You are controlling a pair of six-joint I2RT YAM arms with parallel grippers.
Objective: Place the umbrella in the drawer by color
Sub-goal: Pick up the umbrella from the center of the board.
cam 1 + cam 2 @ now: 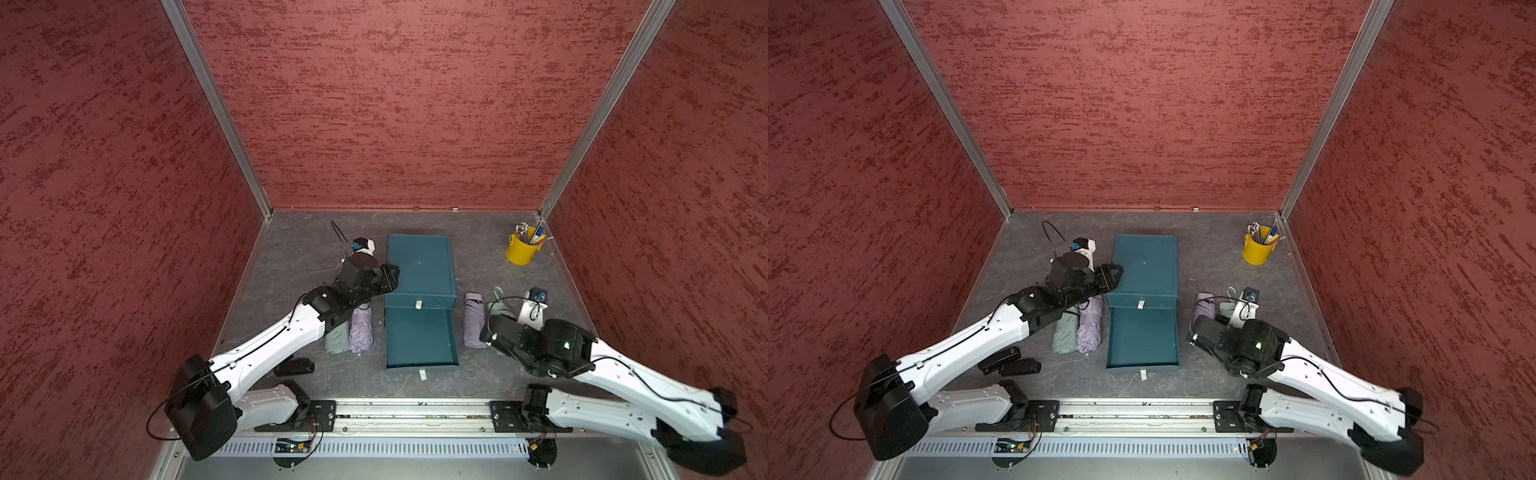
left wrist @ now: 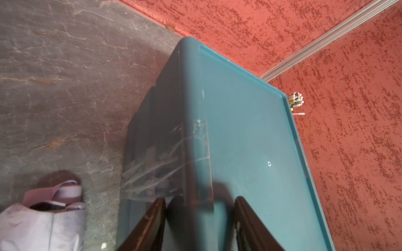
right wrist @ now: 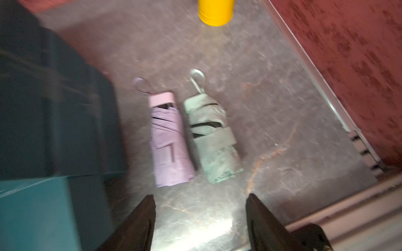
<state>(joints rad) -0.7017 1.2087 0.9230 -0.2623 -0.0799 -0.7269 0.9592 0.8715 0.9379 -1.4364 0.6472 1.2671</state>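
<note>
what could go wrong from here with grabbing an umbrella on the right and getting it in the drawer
First, the purple umbrella and green umbrella lie side by side, almost touching, so the open right hand could catch both or knock the neighbour askew.
Second, the left hand only straddles the cabinet at its top edge, jaws apart; if it slips, the cabinet and its open drawer may shift.

Red textured walls (image 1: 395, 104) are closing in a grey, marble-veined table (image 1: 291, 249) on three sides; aluminium posts (image 1: 217, 104) are running up both far corners, a metal rail (image 1: 415, 415) lining the near edge.
</note>
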